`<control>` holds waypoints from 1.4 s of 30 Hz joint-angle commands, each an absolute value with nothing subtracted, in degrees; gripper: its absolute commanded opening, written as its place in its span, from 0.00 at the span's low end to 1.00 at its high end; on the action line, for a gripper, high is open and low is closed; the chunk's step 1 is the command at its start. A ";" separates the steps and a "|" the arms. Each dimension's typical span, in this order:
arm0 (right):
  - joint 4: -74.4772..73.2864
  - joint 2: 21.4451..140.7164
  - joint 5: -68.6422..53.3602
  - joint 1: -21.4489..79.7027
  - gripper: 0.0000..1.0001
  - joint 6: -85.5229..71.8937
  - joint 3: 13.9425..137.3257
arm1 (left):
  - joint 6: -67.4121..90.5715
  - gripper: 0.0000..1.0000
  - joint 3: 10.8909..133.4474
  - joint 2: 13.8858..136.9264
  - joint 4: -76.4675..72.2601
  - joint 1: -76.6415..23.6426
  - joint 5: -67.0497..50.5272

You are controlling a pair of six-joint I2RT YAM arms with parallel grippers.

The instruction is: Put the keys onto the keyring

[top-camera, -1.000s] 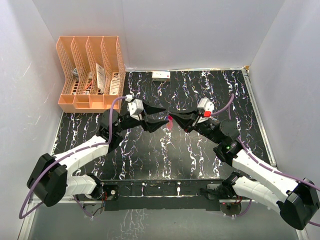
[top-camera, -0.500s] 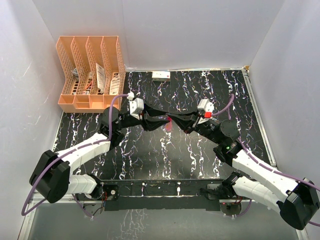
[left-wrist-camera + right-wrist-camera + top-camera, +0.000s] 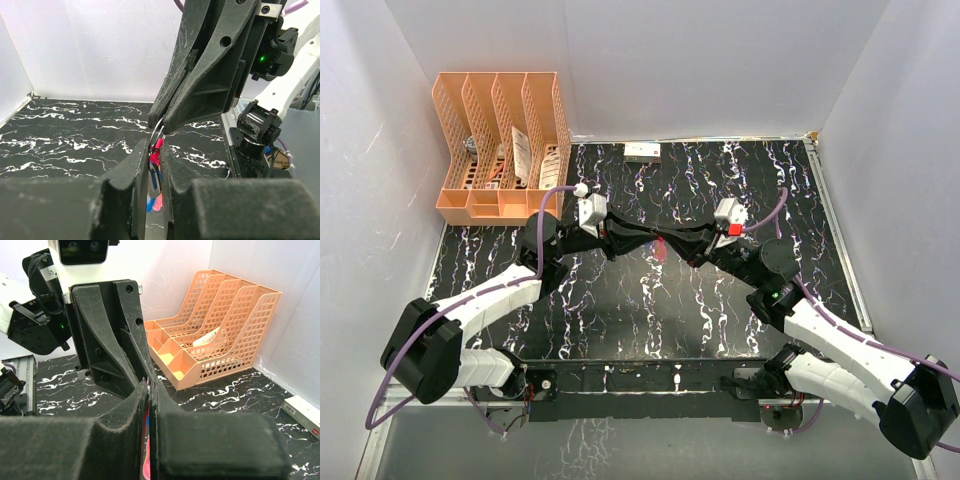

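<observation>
Both grippers meet tip to tip above the middle of the black marbled table [image 3: 620, 310]. My right gripper [image 3: 670, 240] is shut on the keyring; its thin metal ring [image 3: 158, 131] shows at its fingertips [image 3: 167, 120] in the left wrist view. The red strap [image 3: 661, 249] hangs below the tips. My left gripper [image 3: 645, 240] is closed to a narrow gap round the strap's top [image 3: 156, 150] and the blue key [image 3: 155, 176] just below the ring. In the right wrist view, red and blue [image 3: 147, 460] show between the shut fingers of my right gripper [image 3: 149, 382]. The silvery-white key is not clearly visible.
An orange file organizer [image 3: 500, 140] stands at the back left and also shows in the right wrist view [image 3: 220, 340]. A small white box [image 3: 642, 151] lies by the back wall. White walls close in the table on three sides.
My left gripper has stayed at the right gripper's tips and closed from about half open to nearly shut around the hanging strap and key. The right arm has held still.
</observation>
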State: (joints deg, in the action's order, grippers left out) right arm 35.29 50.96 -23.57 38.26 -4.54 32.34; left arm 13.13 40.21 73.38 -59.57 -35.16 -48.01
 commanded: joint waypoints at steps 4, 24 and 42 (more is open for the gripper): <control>38.91 50.95 -23.81 38.50 0.00 -4.24 32.51 | 13.32 0.00 43.08 73.22 -62.17 -34.55 -50.29; 33.66 51.26 -23.52 38.57 0.14 -2.22 34.61 | 10.90 0.00 48.21 73.00 -46.74 -33.74 -45.89; 18.62 47.17 -17.95 38.56 0.30 3.24 40.19 | -1.25 0.00 56.77 71.11 -19.75 -33.50 -42.33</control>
